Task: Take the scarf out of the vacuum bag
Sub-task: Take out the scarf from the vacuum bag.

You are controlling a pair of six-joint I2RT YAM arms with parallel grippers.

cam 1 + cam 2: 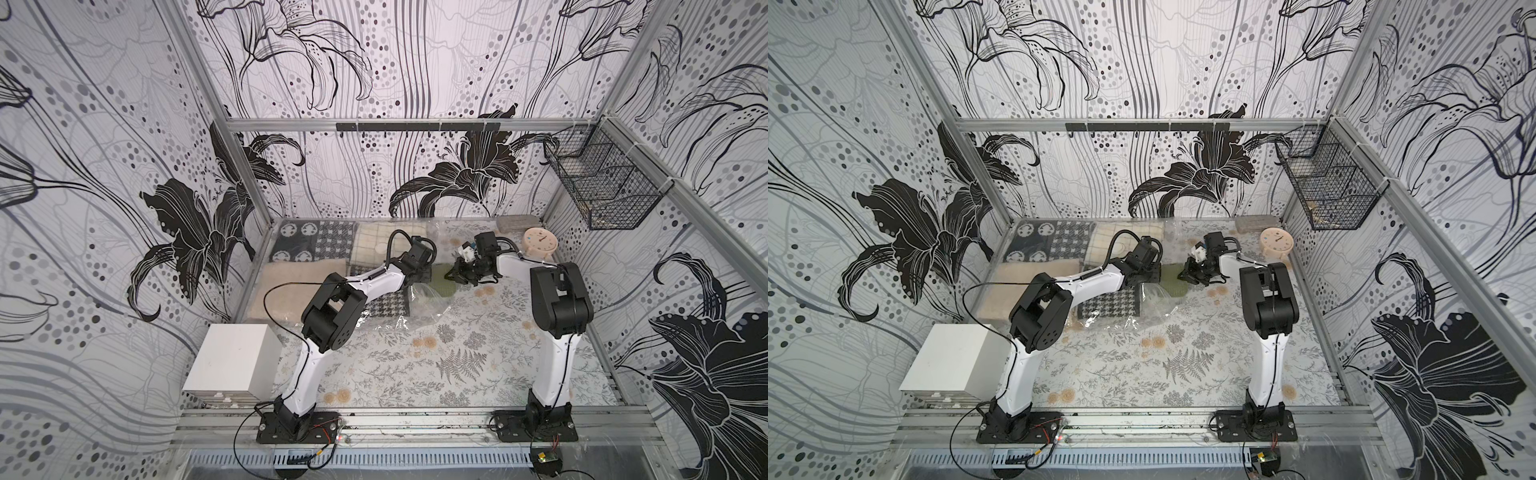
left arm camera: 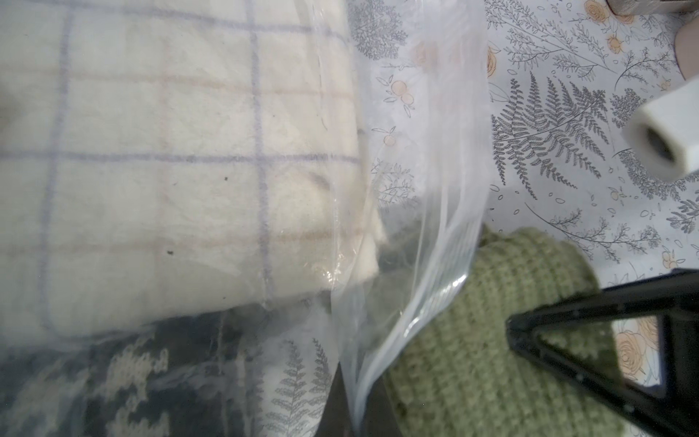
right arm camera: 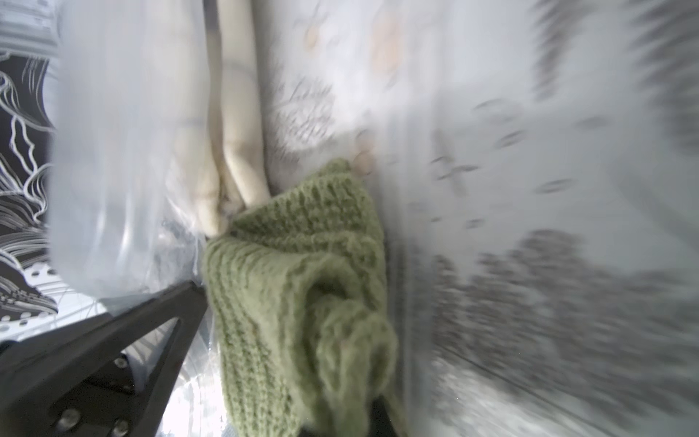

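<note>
Flowery table [image 1: 457, 365]. Mid-frame, right claw [image 1: 457, 277] is squeezing green scarf [image 1: 441, 286] poking out of bag [image 1: 419, 307]. Left claw [image 1: 417, 274], closed, seems to be pinching bag mouth. Best pulling scarf away slowly, holding bag down.

Olive-green chunky-knit scarf [image 3: 302, 287] was bunched, one end out on the table [image 1: 457, 374], the rest under the loose open edge of the clear crinkly plastic vacuum bag [image 2: 416, 234]. Bag lay rumpled across the table's far-left part; seen in both top views [image 1: 419, 309] [image 1: 1152, 297].
</note>
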